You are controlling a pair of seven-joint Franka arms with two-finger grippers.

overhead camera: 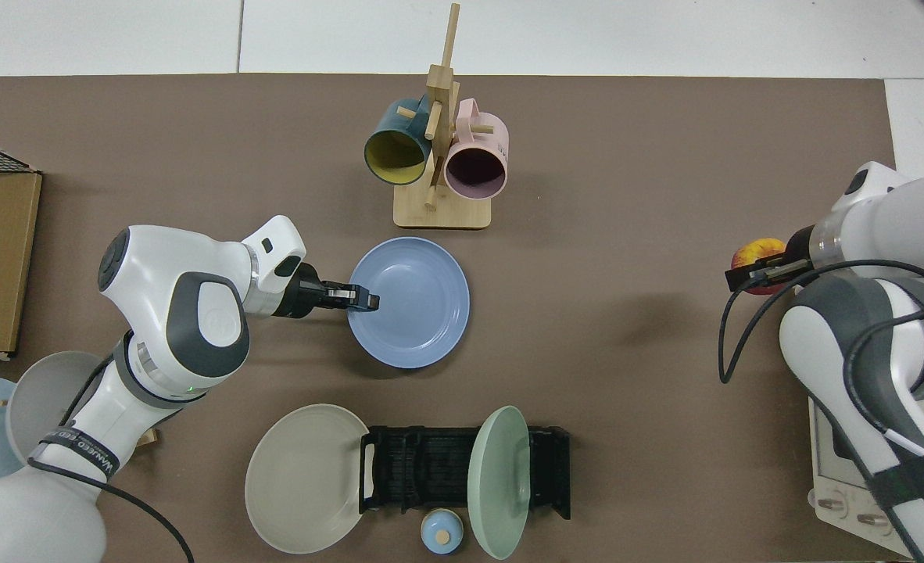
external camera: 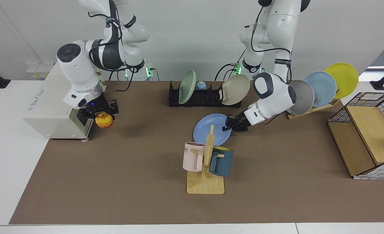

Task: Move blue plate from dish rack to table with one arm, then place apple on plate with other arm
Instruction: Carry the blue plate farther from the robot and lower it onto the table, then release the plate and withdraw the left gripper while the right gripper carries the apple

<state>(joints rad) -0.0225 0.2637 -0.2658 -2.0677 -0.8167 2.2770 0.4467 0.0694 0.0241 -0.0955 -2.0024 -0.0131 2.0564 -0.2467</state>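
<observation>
Your left gripper [external camera: 228, 126] is clamped on the rim of the blue plate [external camera: 210, 129], on the edge that faces the left arm's base. In the top view, one finger [overhead camera: 359, 298] lies over the rim, and the plate [overhead camera: 415, 301] sits between the dish rack [overhead camera: 431, 467] and the wooden mug tree [overhead camera: 440, 156]. The plate is near-level and low over the brown mat of the tabletop [external camera: 130, 175]; you cannot tell from either view whether it touches the mat. It is clear of the dish rack [external camera: 198, 97].

Your right gripper [external camera: 100, 112] is closed around the apple [external camera: 104, 120] and holds it from above. The apple hangs above the tabletop, just beside the white appliance [external camera: 49, 107] at the mat's edge. In the top view, the apple [overhead camera: 753, 256] shows just past the gripper fingers, well apart from the plate.

The dish rack carries a green plate [external camera: 187, 86] standing upright in a slot. A beige plate [external camera: 236, 89] leans against the rack's end nearest the left arm. A small blue knobbed object [external camera: 201, 85] sits behind the rack.

The mug tree [external camera: 206, 169] holds a pink mug [external camera: 193, 156] and a dark blue mug [external camera: 221, 161]. A slanted wooden rack near the left arm holds a grey plate [external camera: 304, 97], a sky-blue plate [external camera: 322, 85] and a yellow plate [external camera: 341, 79].
</observation>
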